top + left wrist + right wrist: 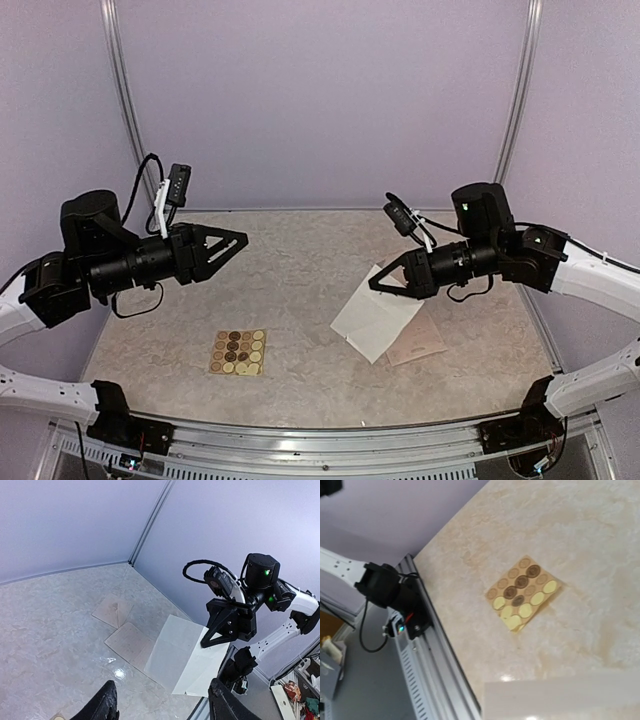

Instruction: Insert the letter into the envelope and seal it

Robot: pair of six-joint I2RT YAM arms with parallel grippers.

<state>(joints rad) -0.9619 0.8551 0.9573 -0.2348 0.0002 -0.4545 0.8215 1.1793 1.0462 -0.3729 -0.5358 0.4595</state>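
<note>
Cream paper, the letter (372, 322), is pinched by one edge in the right gripper (378, 284), which is clenched on it; from that grasp the sheet slopes down toward the marbled beige desk (300, 290), spreading out below the gripper and toward the arm bases; in the right wrist view only a pale band of it crosses the bottom of the picture. The pale pinkish envelope (425, 342) lies flat on the desk just beneath the right gripper, partly covered by the raised letter; whether its flap is open I cannot tell. The left gripper (238, 243) is released, its fingers (106, 704) spread with nothing between them; it hangs above the desk, well apart from the right gripper and pointing toward it. A small sheet of round stickers (238, 352), tan and pale yellow, lies flat on the desk below the left gripper, nearer the arm bases, well apart from the letter.
</note>
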